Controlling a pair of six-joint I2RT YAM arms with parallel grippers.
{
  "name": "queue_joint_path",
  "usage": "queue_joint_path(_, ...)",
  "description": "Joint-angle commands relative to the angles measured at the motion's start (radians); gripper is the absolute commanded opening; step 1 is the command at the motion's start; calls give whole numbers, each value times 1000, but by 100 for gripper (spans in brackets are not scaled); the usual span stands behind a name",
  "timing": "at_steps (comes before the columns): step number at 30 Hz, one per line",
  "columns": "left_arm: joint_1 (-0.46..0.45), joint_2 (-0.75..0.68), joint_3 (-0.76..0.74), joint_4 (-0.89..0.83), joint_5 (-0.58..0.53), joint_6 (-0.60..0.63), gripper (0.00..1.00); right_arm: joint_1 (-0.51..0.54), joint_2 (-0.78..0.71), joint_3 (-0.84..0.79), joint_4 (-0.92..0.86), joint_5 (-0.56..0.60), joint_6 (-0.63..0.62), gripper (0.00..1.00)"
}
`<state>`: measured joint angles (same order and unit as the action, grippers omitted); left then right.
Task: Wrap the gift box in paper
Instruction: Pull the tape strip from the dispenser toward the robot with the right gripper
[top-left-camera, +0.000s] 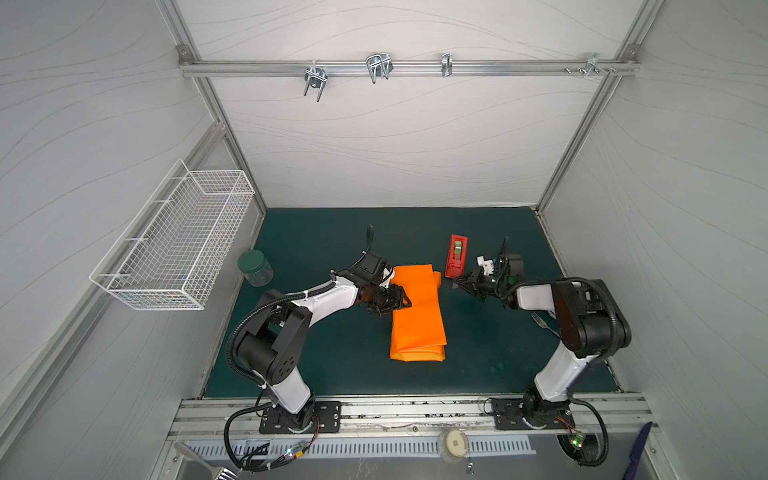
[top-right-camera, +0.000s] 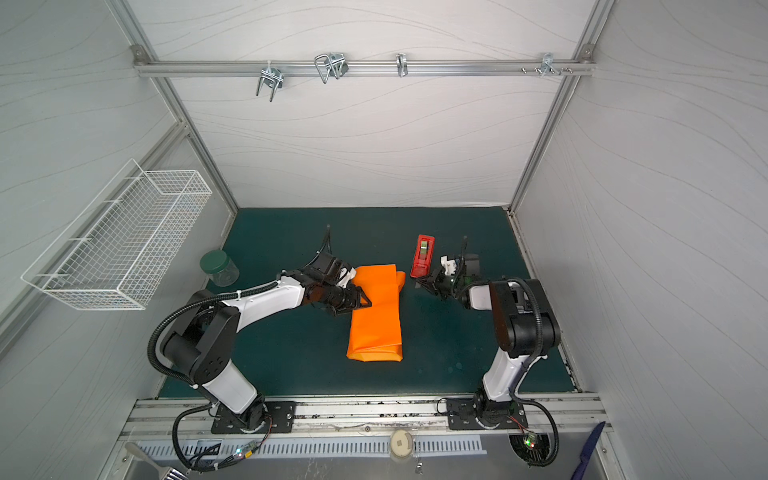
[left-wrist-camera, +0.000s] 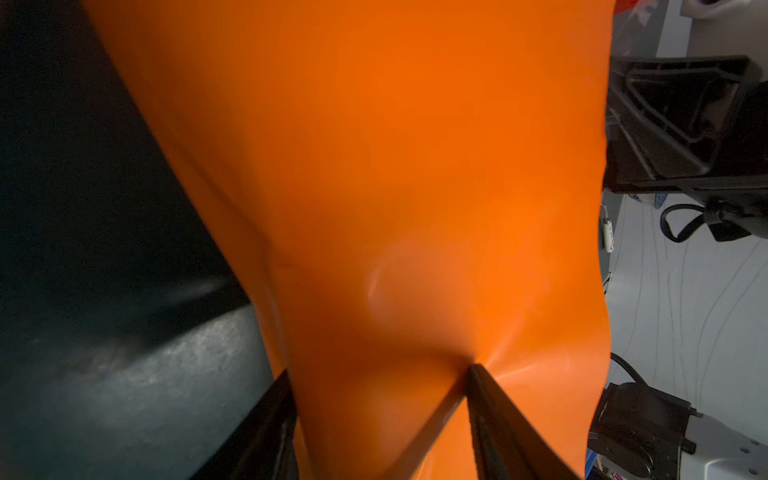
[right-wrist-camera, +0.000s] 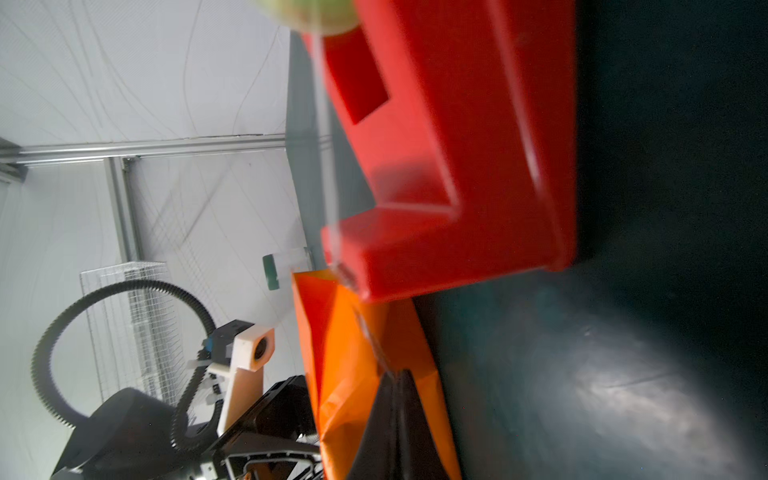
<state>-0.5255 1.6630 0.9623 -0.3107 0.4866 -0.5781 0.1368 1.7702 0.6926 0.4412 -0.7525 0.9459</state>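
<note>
Orange paper (top-left-camera: 417, 316) is lying folded into a long parcel mid-mat, long axis running near-to-far. The gift box is not showing, presumably inside. Left gripper (top-left-camera: 401, 301) is bearing on the parcel's left edge, jaws spread, one fingertip (left-wrist-camera: 478, 382) denting the sheet. Right gripper (top-left-camera: 459, 284), clenched, is sitting at the red tape dispenser (top-left-camera: 456, 255), just right of the parcel; tape pinched or not, cannot tell. Bare mat (top-left-camera: 332, 365) is flanking both long edges.
</note>
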Motion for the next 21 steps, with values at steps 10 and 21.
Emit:
queue_joint_path(10,-8,62,-56,-98,-151,32,63,-27,85,58,-203,153,-125,0)
queue_joint_path(21,-7,63,-59,-96,-150,32,63,-50,61,50,-236,169,-159,0)
